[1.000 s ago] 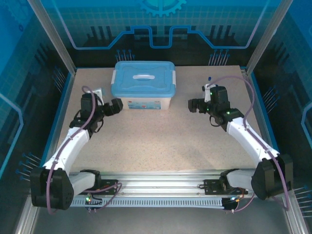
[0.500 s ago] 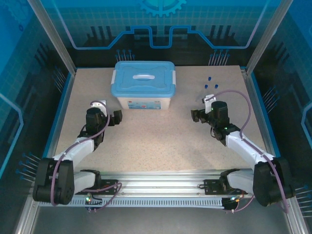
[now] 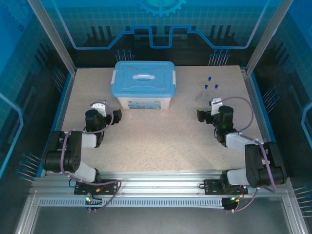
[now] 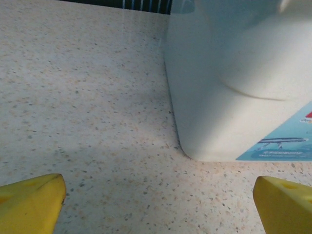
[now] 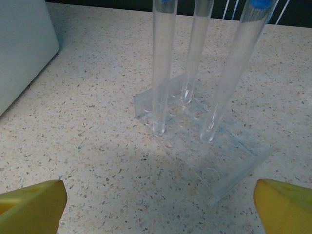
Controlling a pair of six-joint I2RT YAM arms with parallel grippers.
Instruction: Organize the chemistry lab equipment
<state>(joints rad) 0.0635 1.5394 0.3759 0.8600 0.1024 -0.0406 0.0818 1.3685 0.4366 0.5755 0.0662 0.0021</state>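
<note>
The left gripper (image 4: 158, 207), spread wide, faces the white bin (image 4: 229, 97). The right gripper (image 5: 158, 207), also spread wide, faces three tubes (image 5: 163, 73) standing in a rack (image 5: 219, 163).

A speckled beige table (image 3: 161, 136) takes up the middle of the top view, with blue edging along its left and right sides. Translucent blue panels (image 3: 97, 29) printed with a grid close it in behind and at both sides, and a gear motif (image 3: 161, 6) sits at the upper centre. Slanted aluminium posts (image 3: 51, 34) frame the panels. A ribbed aluminium rail (image 3: 161, 187) crosses the bottom. The light is soft and even.
</note>
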